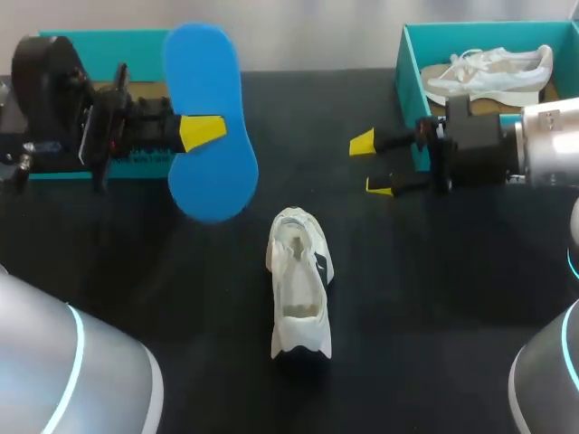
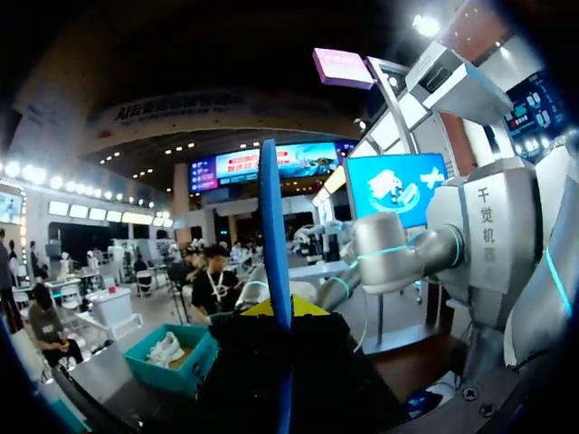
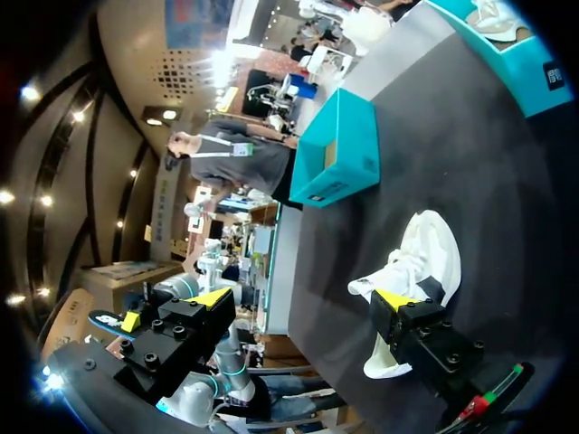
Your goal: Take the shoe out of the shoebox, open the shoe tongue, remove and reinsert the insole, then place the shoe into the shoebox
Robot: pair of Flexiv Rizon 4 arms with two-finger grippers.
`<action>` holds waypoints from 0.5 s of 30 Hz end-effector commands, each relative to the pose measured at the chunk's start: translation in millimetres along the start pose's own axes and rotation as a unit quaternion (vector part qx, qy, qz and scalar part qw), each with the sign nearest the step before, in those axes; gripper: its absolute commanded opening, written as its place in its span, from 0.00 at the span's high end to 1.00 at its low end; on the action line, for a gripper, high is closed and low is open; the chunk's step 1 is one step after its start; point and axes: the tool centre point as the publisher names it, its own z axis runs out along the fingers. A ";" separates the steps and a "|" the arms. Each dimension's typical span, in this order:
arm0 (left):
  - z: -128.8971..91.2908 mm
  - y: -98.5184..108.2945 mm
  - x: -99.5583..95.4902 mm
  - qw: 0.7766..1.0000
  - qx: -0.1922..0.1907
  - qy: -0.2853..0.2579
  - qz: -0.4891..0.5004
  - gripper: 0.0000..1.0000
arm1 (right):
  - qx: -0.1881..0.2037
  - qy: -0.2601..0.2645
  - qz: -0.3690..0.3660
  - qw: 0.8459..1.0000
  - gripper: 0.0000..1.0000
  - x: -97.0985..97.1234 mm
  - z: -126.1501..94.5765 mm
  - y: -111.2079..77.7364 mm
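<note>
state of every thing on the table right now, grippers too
blue foam insole: out of the shoe, held raised
left gripper: shut on the insole
right gripper: open, empty
white sneaker: lying outside the boxes, tongue open
teal shoebox on right: open, second white sneaker inside
teal box on left: open, inside hidden

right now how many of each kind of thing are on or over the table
white shoes: 2, loose shoe, boxed shoe
blue insole: 1
teal boxes: 2, left box, right box
total: 5
</note>
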 end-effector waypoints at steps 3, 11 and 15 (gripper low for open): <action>-0.5 7.0 13.7 0.993 0.034 -0.059 0.099 1.00 | -0.004 0.000 0.001 1.000 0.00 -0.6 1.7 -2.9; 8.7 21.9 2.0 0.975 0.036 -0.044 0.216 1.00 | 0.004 0.018 0.013 1.000 0.00 6.7 3.0 0.1; 15.3 45.9 -3.6 0.957 0.046 0.005 0.287 1.00 | 0.022 0.035 0.028 0.999 0.00 15.9 4.0 2.1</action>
